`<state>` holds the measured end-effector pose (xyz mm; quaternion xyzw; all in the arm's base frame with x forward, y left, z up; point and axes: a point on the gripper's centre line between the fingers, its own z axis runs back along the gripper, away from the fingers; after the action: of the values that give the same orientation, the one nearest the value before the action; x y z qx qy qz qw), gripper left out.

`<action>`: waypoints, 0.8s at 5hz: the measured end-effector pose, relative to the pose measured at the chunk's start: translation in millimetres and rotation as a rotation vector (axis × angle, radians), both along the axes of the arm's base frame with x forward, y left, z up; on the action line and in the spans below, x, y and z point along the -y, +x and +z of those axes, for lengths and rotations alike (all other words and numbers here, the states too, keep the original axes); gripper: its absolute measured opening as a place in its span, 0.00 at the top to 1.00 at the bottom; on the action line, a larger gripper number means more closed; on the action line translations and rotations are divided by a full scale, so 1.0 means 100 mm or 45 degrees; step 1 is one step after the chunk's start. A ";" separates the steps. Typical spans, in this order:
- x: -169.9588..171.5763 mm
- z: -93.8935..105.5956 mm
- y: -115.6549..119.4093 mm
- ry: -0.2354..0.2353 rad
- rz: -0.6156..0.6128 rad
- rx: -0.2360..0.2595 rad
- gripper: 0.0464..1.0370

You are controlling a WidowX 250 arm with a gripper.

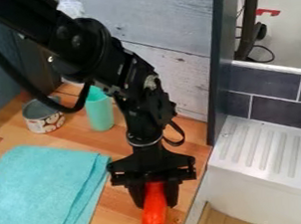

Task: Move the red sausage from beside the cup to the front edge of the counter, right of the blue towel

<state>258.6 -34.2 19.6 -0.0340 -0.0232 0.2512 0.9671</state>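
The black gripper (154,191) hangs over the wooden counter near its front right edge, pointing down. Between its two fingers is an orange-red, elongated object (154,214), gripped at its upper end, with the lower end sticking out below the fingertips. Whether that lower end touches the counter I cannot tell. To the left of the gripper lies a folded turquoise cloth (44,191). Behind it, a turquoise cup (100,111) stands upright, and a can with a patterned label (43,119) is at its left.
On the right is a white sink unit with a ribbed drainboard (260,148), lower than the dark tiles (270,80). A dark upright post (218,72) rises between the counter (125,206) and the sink. A whitewashed plank wall (164,17) stands behind the arm.
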 end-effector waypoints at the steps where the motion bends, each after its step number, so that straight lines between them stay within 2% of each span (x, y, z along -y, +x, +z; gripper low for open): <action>1: 0.02 -0.03 -0.08 -0.019 -0.017 0.002 0.48; 3: 0.00 -0.10 -0.26 -0.010 0.024 -0.088 0.48; 4: 0.01 -0.14 -0.32 -0.025 0.018 -0.101 0.48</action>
<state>226.8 -35.3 5.8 -0.0333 0.0175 0.2593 0.9651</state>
